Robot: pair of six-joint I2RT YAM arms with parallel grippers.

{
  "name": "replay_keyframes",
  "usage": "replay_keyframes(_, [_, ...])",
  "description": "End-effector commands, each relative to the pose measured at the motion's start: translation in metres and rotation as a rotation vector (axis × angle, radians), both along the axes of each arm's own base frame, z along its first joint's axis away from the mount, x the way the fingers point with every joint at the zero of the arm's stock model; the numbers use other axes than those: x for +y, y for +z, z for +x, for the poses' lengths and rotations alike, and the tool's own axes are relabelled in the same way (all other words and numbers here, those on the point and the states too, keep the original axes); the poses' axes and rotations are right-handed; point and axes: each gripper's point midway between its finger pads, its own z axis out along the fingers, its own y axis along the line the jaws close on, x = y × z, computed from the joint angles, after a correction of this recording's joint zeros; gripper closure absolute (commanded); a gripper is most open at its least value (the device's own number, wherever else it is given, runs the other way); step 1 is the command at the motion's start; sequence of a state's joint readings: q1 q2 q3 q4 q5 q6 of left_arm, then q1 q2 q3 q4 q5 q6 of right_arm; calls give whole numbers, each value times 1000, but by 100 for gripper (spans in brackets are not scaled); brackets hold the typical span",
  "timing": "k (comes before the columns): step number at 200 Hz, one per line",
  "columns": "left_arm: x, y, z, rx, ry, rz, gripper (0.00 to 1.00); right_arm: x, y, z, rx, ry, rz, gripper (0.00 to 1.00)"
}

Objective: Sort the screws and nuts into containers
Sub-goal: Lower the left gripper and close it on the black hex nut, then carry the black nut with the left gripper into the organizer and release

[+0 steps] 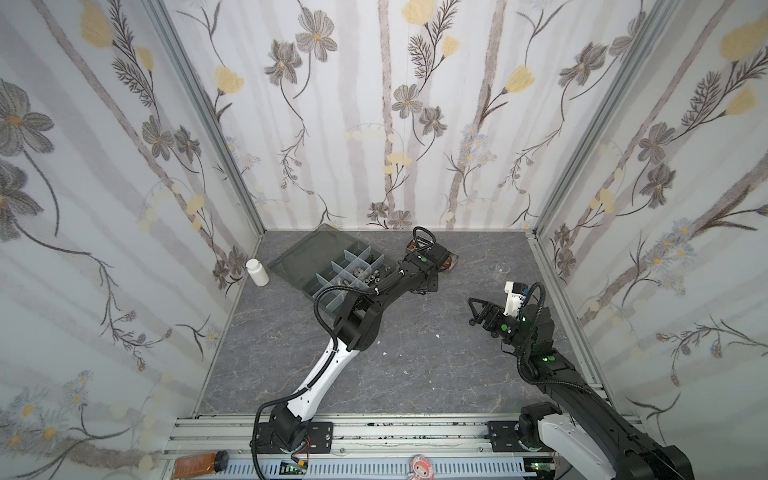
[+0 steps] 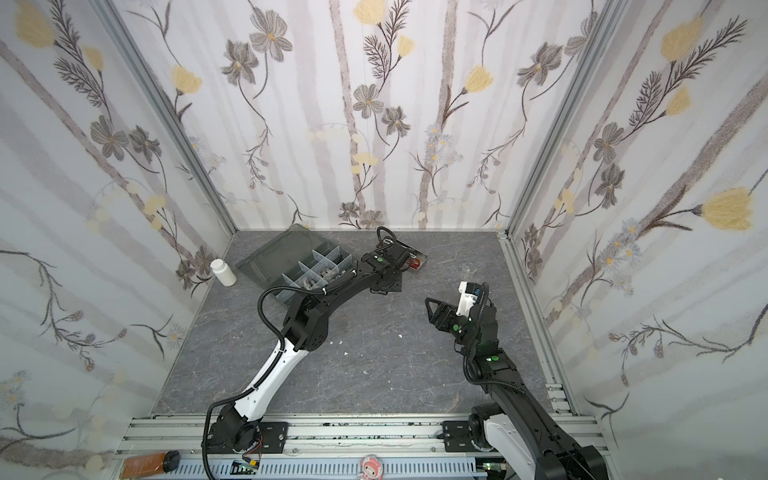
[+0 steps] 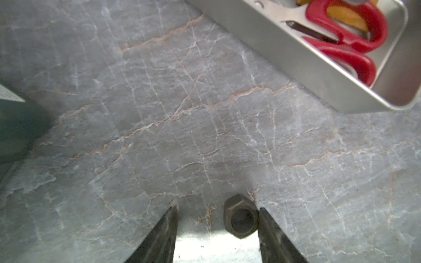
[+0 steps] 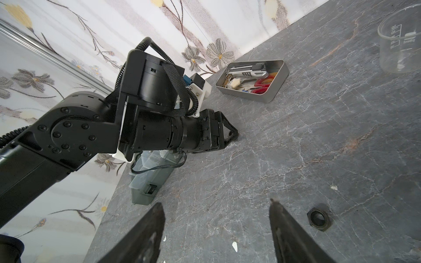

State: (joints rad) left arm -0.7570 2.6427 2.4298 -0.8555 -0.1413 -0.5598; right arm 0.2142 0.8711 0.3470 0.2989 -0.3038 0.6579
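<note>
Left gripper (image 1: 424, 286), both top views: lowered to the table (image 1: 415, 365) just right of the organizer box (image 1: 332, 266); right gripper (image 1: 472, 311) well apart.
Left wrist view: jaws half-parted astride a dark nut (image 3: 241, 218), one finger touching it, not clamped; metal tin (image 3: 296, 59) nearby.
Right wrist view: right jaws wide, empty; second nut (image 4: 319, 219) lies just outside one finger.
</note>
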Motion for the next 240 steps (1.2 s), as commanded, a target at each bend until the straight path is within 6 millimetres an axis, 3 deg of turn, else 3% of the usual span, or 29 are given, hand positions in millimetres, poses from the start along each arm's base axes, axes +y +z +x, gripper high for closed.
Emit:
replay_keyframes(1, [0, -7, 3, -12, 30, 8, 46, -1, 8, 2, -35, -12, 16, 27])
replay_keyframes(51, [1, -22, -1, -14, 40, 51, 56, 1, 9, 2, -34, -1, 26, 27])
replay_keyframes(161, [4, -18, -22, -10, 23, 112, 81, -1, 11, 2, -39, -13, 16, 27])
replay_keyframes(197, [2, 9, -18, -49, 32, 70, 85, -4, 16, 2, -47, -24, 3, 27])
replay_keyframes(240, [8, 72, -5, -120, 35, -2, 85, -9, 21, 3, -44, -44, -23, 26])
